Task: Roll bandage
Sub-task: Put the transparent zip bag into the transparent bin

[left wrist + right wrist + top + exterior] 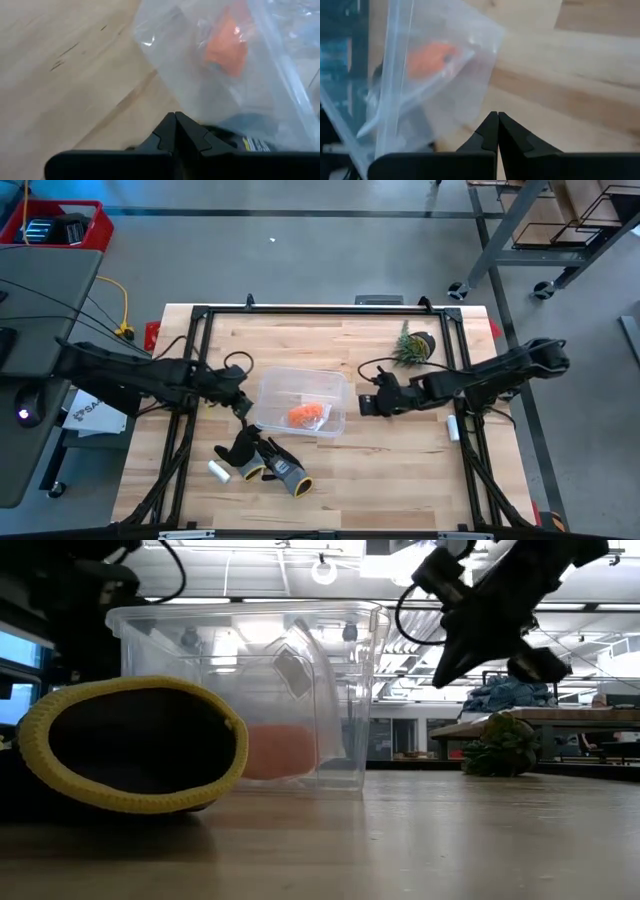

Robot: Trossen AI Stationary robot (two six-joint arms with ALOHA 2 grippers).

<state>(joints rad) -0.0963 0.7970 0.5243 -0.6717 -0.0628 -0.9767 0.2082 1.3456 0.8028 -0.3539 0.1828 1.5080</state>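
The orange bandage lies bunched on the floor of a clear plastic bin in the middle of the table. It also shows through the bin wall in the low view, the left wrist view and the right wrist view. My left gripper is shut and empty, just left of the bin's near left corner. My right gripper is shut and empty, just right of the bin, raised above the table.
Black-grey-yellow gloves lie near the table's front, with a small white cylinder to their left. A small potted plant stands at the back right. A white object lies by the right rail.
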